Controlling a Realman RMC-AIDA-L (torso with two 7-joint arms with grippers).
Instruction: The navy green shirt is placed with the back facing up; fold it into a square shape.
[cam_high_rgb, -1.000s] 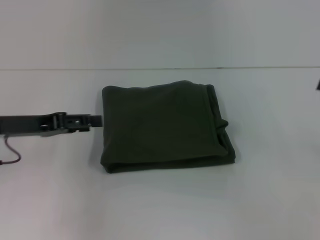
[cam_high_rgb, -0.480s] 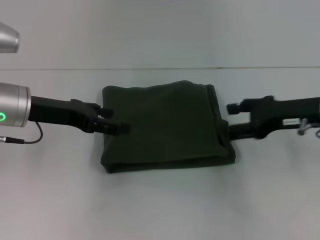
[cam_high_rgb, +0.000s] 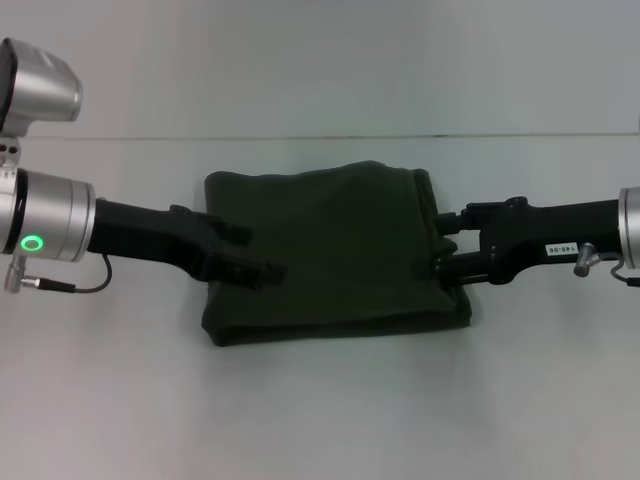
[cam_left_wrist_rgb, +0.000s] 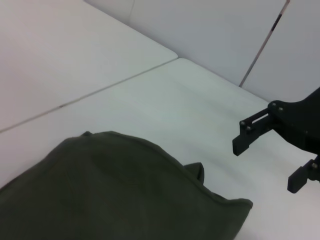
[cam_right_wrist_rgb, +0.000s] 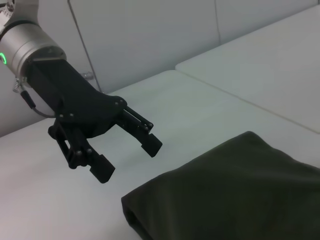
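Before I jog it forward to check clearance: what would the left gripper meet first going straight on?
Likely the navy green shirt: the open left gripper hangs over its near edge, pointing across it toward the right gripper; height unclear.

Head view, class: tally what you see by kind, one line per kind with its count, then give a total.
Folded navy green shirt: 1
Robot end effectors: 2, the left end effector over the shirt's left edge, fingers apart, and the right end effector at its right edge, fingers apart
White table: 1
Total: 4
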